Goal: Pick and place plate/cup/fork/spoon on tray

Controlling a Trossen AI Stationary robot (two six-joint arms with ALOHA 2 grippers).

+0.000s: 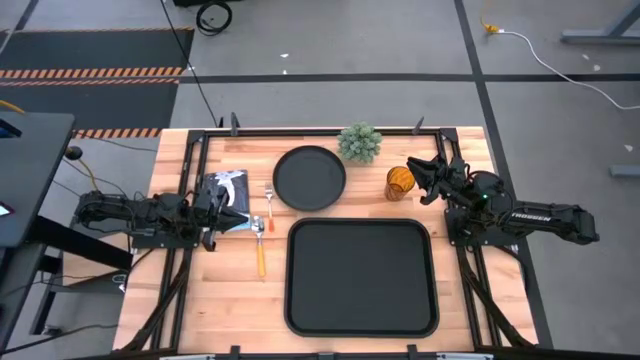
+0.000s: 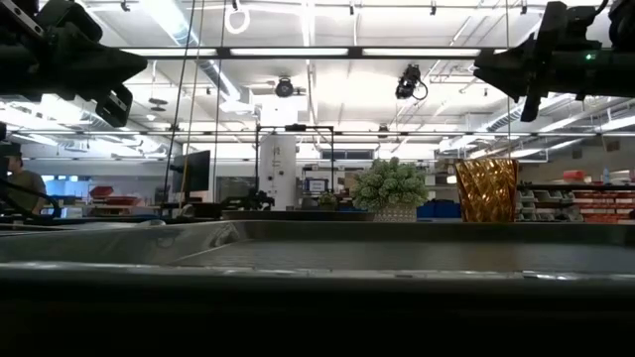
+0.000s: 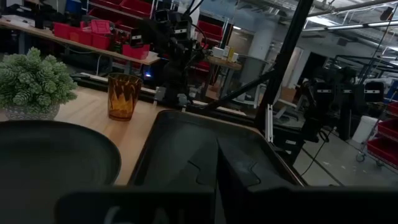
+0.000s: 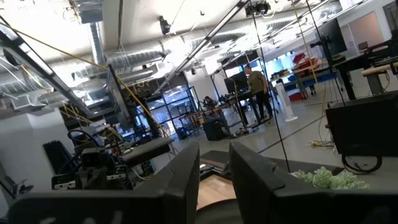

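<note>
The black tray (image 1: 300, 300) lies at the table's near middle. The round black plate (image 1: 309, 178) lies beyond it. The amber cup (image 1: 399, 183) stands upright to the plate's right. The fork (image 1: 270, 199) and the spoon (image 1: 260, 243) lie flat to the tray's left. My left gripper (image 1: 243, 216) hangs level above the table by the spoon's bowl, shut, with nothing in it. My right gripper (image 1: 418, 181) hangs in the air just right of the cup and higher than it (image 2: 496, 67). Its fingers (image 4: 180, 180) stand a little apart with nothing between them.
A small green potted plant (image 1: 360, 143) stands at the far edge between plate and cup. A black-and-white flat item (image 1: 228, 184) lies left of the fork, under my left arm. Bare wood shows on either side of the tray.
</note>
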